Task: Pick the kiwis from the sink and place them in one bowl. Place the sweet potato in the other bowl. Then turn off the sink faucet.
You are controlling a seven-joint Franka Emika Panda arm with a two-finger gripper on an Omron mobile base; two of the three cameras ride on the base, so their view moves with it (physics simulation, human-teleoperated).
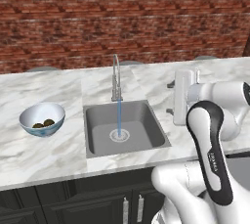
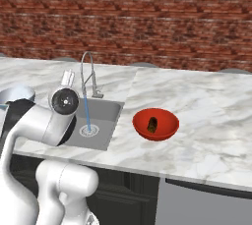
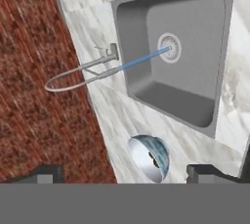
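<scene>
Two kiwis (image 1: 43, 123) are sitting in the white bowl (image 1: 29, 116) on the table (image 1: 44, 154), left of the sink (image 1: 146, 120). The sweet potato (image 2: 153, 124) is lying in the red bowl (image 2: 169, 128) to the sink's right. Water is streaming from the faucet (image 1: 116, 78) into the drain. The claw (image 3: 124, 173) is hanging above the table, fingers spread wide, holding nothing.

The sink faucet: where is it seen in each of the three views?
Left base view: sink faucet at centre, behind the sink.
Right base view: left of centre, beside the arm.
Hand view: lying sideways, left of centre.
Shared landmark: the water stream onto the drain.
</scene>
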